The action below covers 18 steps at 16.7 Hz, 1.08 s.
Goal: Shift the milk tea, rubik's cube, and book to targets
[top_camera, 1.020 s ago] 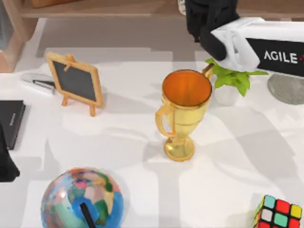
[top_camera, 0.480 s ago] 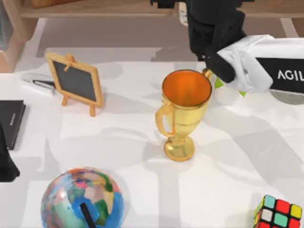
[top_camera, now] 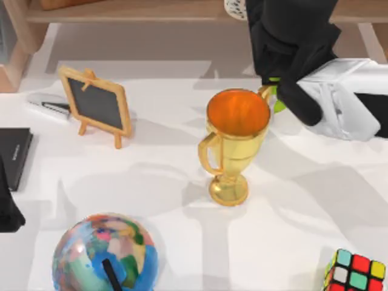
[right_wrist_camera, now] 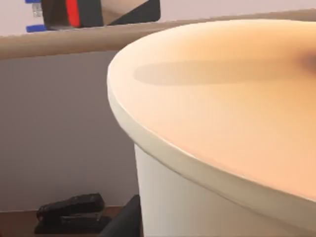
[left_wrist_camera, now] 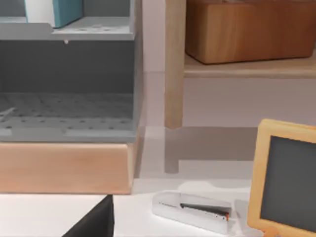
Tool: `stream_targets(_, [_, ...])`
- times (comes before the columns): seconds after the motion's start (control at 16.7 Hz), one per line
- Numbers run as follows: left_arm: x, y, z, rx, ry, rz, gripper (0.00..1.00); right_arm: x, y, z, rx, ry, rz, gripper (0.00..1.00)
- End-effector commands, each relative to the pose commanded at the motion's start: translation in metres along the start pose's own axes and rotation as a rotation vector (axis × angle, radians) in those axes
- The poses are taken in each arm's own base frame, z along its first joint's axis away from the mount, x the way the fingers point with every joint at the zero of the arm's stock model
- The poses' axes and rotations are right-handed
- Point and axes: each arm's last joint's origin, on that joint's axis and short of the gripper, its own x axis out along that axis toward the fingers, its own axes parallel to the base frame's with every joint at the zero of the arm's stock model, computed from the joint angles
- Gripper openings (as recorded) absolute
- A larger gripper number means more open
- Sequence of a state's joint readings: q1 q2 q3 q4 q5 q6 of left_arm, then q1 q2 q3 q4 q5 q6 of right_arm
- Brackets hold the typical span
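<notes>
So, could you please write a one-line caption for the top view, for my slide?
Right arm's gripper reaches over the table's far edge beside a gold trophy; rubik's cube waits near the corner.

glossy gold trophy (top_camera: 233, 142), matt table (top_camera: 163, 176)

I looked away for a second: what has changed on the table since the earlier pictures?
The right arm shifted over the table's back right, covering the plant pot; its wrist view faces a cream cup top. Trophy, globe, chalkboard and rubik's cube stayed put.
</notes>
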<state>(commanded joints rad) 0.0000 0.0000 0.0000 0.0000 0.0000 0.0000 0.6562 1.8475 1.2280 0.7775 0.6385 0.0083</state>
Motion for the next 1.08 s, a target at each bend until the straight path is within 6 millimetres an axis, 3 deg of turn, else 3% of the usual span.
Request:
stream_targets(0.12, [0.000, 0.000, 0.000, 0.000, 0.000, 0.000, 1.00, -0.006, -0.019, 0.010, 0.026, -0.051, 0.005, 0.00])
stream_targets(0.3, [0.000, 0.000, 0.000, 0.000, 0.000, 0.000, 1.00, -0.003, -0.070, 0.002, 0.007, -0.078, -0.011, 0.00])
stream_targets(0.54, [0.000, 0.000, 0.000, 0.000, 0.000, 0.000, 1.00, 0.000, -0.163, -0.042, -0.079, 0.009, -0.049, 0.00])
stream_targets(0.72, [0.000, 0.000, 0.000, 0.000, 0.000, 0.000, 1.00, -0.006, -0.219, -0.084, -0.108, 0.142, -0.053, 0.00])
stream_targets(0.9, [0.000, 0.000, 0.000, 0.000, 0.000, 0.000, 1.00, -0.008, -0.250, -0.111, -0.100, 0.228, -0.048, 0.00])
stream_targets(1.08, [0.000, 0.000, 0.000, 0.000, 0.000, 0.000, 1.00, -0.007, -0.256, -0.114, -0.096, 0.233, -0.049, 0.00])
